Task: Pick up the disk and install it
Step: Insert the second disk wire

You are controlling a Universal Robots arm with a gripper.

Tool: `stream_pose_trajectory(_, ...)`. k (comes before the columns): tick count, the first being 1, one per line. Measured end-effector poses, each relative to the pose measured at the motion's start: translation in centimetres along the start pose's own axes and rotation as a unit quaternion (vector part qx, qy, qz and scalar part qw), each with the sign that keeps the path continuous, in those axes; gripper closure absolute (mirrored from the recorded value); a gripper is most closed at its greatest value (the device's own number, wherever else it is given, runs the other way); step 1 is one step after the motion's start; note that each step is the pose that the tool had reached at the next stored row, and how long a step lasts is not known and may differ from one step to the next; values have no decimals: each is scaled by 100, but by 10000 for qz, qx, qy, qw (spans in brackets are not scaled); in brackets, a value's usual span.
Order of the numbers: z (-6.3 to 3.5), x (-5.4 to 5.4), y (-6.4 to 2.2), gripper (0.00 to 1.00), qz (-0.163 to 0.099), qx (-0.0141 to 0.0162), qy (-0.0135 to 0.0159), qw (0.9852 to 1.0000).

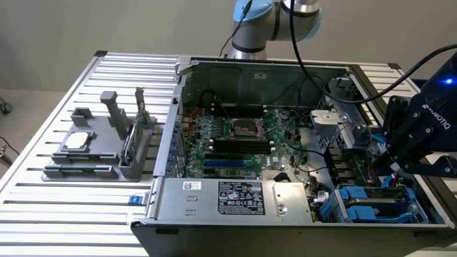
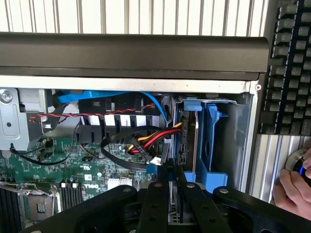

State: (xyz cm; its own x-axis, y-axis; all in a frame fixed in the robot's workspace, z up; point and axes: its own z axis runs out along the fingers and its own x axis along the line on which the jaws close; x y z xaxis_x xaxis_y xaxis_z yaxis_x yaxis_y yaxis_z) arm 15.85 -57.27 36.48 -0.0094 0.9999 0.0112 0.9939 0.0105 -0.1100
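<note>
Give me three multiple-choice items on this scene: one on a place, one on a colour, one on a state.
1. In the exterior view, the gripper is:
A. over the grey fixture at that view's left
B. over the drive bay at that view's right
C. over the labelled power supply box

2. The carrier framing the disk is:
A. blue
B. red
C. yellow

3. The computer case is:
A. shut, with its side panel on
B. open, with the motherboard exposed
C. standing upright on its end

Key:
1 B: the gripper reaches down at the case's corner, where the blue carriers sit.
2 A: the wrist view shows blue plastic around the disk.
3 B: the green board and cables lie in plain sight from above.
</note>
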Motion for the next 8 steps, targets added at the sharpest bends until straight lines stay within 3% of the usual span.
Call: stream_pose_trajectory(8, 9, -11, 0, 84, 0, 0, 1, 10000)
